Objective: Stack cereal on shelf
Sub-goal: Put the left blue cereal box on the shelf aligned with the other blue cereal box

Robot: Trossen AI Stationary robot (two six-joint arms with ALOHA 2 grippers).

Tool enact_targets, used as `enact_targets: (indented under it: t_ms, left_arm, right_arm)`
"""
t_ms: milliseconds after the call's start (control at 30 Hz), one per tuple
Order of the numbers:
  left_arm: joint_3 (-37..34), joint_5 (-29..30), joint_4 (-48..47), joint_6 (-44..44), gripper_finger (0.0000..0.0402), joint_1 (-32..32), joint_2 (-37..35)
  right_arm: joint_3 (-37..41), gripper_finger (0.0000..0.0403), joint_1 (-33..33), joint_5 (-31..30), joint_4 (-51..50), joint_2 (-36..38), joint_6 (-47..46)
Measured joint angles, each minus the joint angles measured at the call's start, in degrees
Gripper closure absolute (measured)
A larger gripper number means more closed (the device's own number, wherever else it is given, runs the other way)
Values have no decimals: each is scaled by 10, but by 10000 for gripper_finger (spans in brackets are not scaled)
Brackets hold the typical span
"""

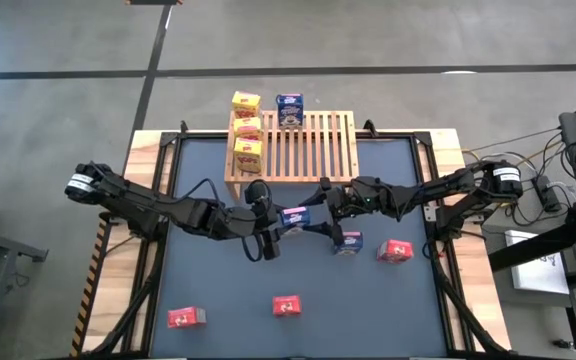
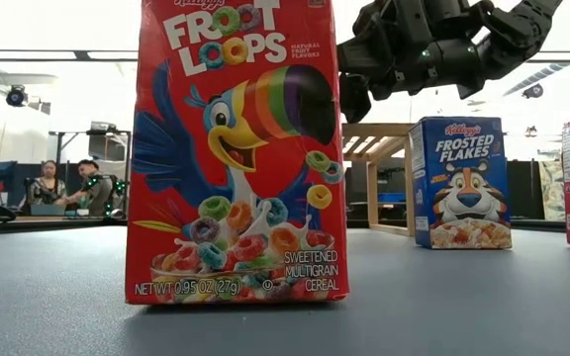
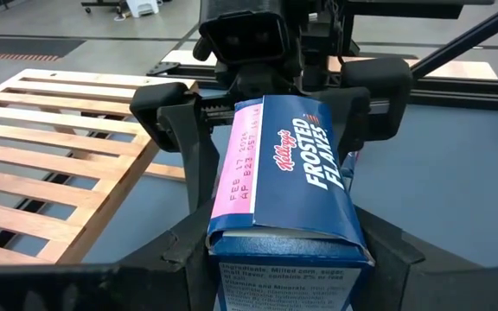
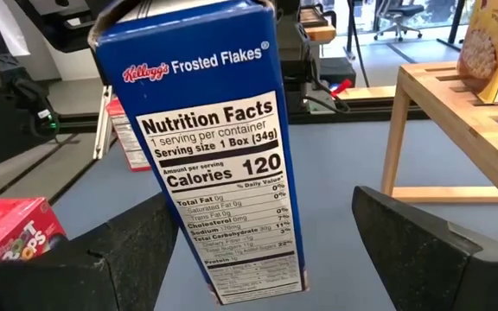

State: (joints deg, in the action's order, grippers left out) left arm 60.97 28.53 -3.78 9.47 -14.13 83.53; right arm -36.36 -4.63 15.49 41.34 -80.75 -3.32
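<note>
- gripping a small blue cardboard cereal box [image 1: 295,216] above mid-table, the left gripper [image 1: 286,222] is seen clamped on its sides.
- the right gripper [image 1: 330,207] is held wide apart, nothing grasped, facing that box.
- another blue box [image 1: 348,242] stands just near of it.
- three yellow boxes [image 1: 247,128] and a blue one [image 1: 290,108] rest on the light slatted wooden shelf [image 1: 313,148] at the far edge.
- three red boxes [image 1: 286,306] are spread nearer.
</note>
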Motion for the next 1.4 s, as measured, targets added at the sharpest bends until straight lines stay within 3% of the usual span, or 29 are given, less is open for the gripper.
enact_targets:
  t_ms: [1400]
  left_arm:
    - [0,-1,-1,-1,227,0,0]
  right_arm:
    - [0,78,14,0,1,0,19]
